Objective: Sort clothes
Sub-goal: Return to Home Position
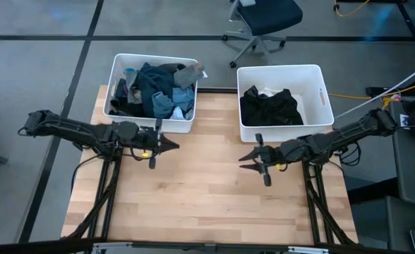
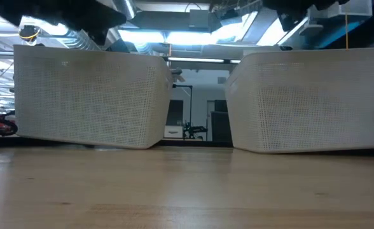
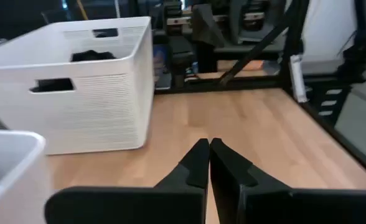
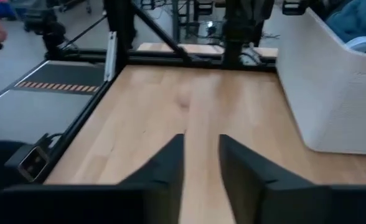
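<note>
A pile of clothes [image 1: 154, 92], dark grey, teal, pale blue and black, fills the left white bin [image 1: 117, 77] at the table's far left. A black garment [image 1: 269, 106] with a bit of white lies in the right white bin [image 1: 317, 74]. My left gripper [image 1: 175, 145] is shut and empty above the table, in front of the left bin; its closed fingers show in the left wrist view [image 3: 209, 152]. My right gripper [image 1: 243, 158] is open and empty, in front of the right bin; a gap shows between its fingers in the right wrist view [image 4: 201, 146].
The two bins stand side by side along the table's far edge, with a gap [image 2: 196, 137] between them. Bare wooden tabletop [image 1: 207, 190] lies between and in front of the arms. An office chair [image 1: 260, 28] stands on the floor beyond the table.
</note>
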Robot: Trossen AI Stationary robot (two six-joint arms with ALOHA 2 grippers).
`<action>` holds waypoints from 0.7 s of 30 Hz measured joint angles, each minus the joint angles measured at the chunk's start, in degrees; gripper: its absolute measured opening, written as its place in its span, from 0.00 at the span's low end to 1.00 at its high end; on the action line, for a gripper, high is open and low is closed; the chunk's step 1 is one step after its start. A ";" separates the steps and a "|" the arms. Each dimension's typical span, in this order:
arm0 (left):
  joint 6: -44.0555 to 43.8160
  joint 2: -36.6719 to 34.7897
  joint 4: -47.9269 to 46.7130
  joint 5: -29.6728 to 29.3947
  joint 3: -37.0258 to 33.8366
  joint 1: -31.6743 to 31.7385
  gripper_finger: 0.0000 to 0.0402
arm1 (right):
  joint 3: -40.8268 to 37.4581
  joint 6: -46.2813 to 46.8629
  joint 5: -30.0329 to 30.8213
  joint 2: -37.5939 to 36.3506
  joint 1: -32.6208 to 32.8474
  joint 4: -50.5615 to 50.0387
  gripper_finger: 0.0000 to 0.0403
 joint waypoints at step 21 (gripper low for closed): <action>-2.99 -2.16 13.73 0.54 -10.89 -0.01 0.01 | -24.88 4.15 -5.29 -22.91 -0.02 13.91 0.04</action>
